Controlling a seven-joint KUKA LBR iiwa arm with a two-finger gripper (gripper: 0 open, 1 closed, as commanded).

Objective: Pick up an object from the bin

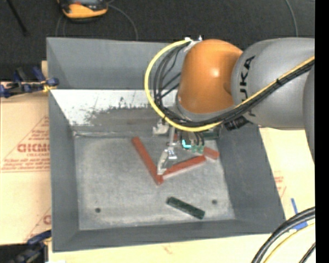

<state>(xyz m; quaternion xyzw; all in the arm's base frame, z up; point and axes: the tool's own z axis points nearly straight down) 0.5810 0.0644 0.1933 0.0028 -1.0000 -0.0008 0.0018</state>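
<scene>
Grey bin (63, 163), floor mostly bare on the left. A red stick (145, 156) lies slanted mid-bin and meets a second red stick (182, 167) in a V. The gripper (168, 162) hangs over that second stick's left end, near the V's corner, possibly touching. Can't tell whether it's apart or clamped. Dark green bar (185, 207) lies apart by the near wall, short red piece (211, 153) furthest right

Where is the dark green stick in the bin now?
In the camera view the dark green stick lies flat near the front edge of the bin floor, right of centre, apart from and below the two red sticks meeting in a V.
</scene>
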